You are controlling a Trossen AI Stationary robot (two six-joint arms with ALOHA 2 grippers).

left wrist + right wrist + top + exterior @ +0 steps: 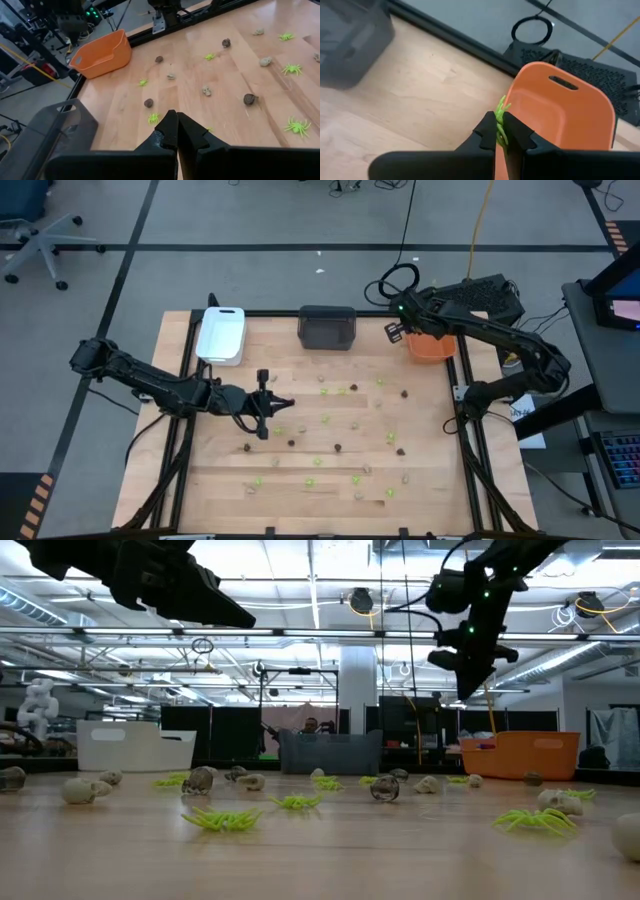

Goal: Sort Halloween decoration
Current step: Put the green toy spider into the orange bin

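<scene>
The right gripper (500, 131) hangs at the far right of the pale wooden worktop (300, 480), just over the near-left edge of the rectangular orange plastic tray (560, 112), its two dark fingers clenched on a small lime green spider-shaped decoration (500, 120) whose legs stick out above the fingertips. The left gripper (176, 131) hovers above the left-middle of the worktop, pointing right, its fingers pressed together with nothing between them. The rest of the Halloween decoration lies scattered over the middle and near part of the worktop: lime green plastic spiders (354, 477), dark brown-black lumps (338, 447) and pale beige-grey skull-like pieces (405, 476), mostly well apart from one another. Along the far edge stand a rectangular white tray (221, 334) at the left and a rectangular dark grey tray (327, 326) in the middle.
</scene>
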